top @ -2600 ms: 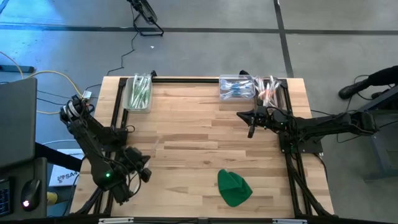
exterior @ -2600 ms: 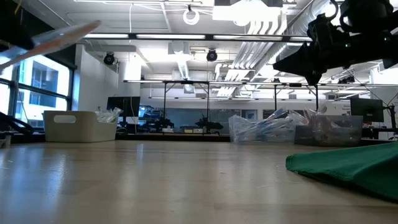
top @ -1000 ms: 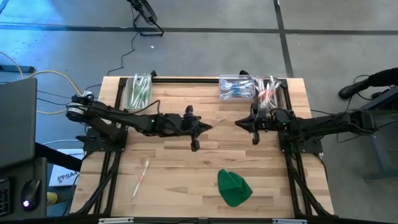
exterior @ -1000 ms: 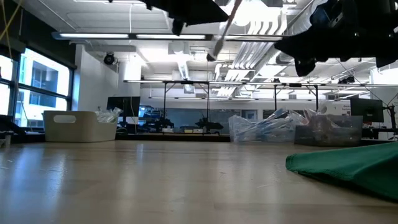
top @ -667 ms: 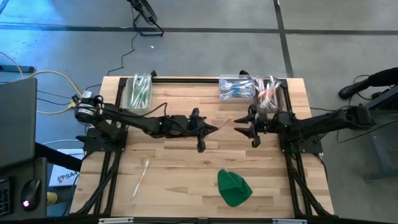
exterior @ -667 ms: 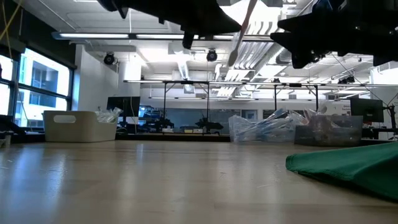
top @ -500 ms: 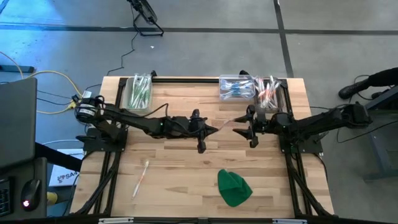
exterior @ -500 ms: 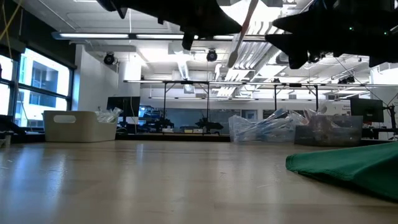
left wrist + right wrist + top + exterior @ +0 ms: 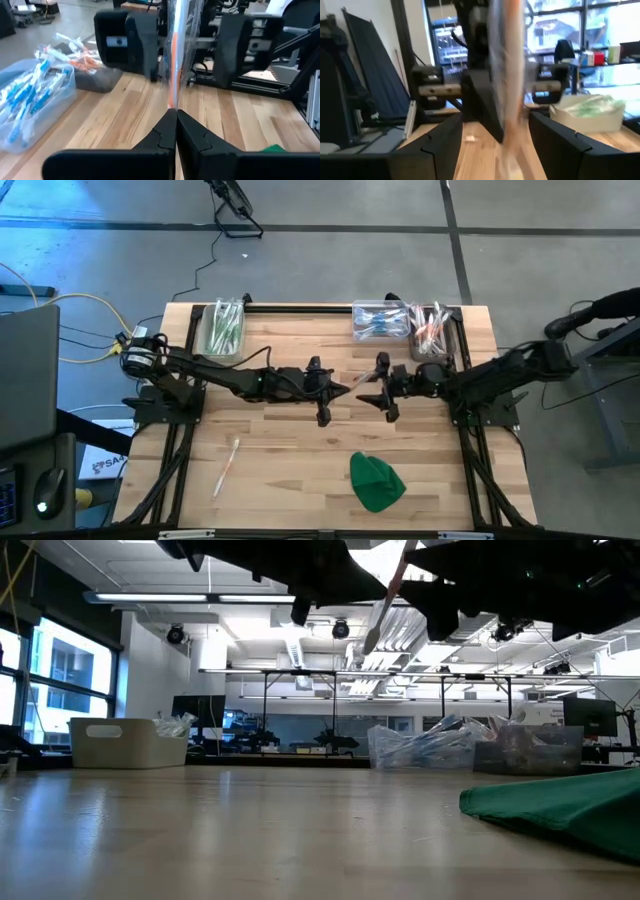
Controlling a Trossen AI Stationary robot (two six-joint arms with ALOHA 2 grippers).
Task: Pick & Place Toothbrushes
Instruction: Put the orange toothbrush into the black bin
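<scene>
High view: the left end effector (image 9: pixel 340 388) and right end effector (image 9: pixel 372 387) meet above the middle of the tabletop (image 9: pixel 300 440), an orange-accented toothbrush (image 9: pixel 362 379) bridging them. Another toothbrush (image 9: pixel 226 466) lies loose near the left front, with a green cloth (image 9: pixel 376 481) to its right. Three bins (image 9: pixel 222 330) at the far edge already hold brushes.

Low view: both arms hang overhead, the brush slanting between them.

Left wrist view: the left fingers are clenched on the brush.

Right wrist view: the right fingers stand spread either side of it, not gripping. The handover looks midway; binning remains.
</scene>
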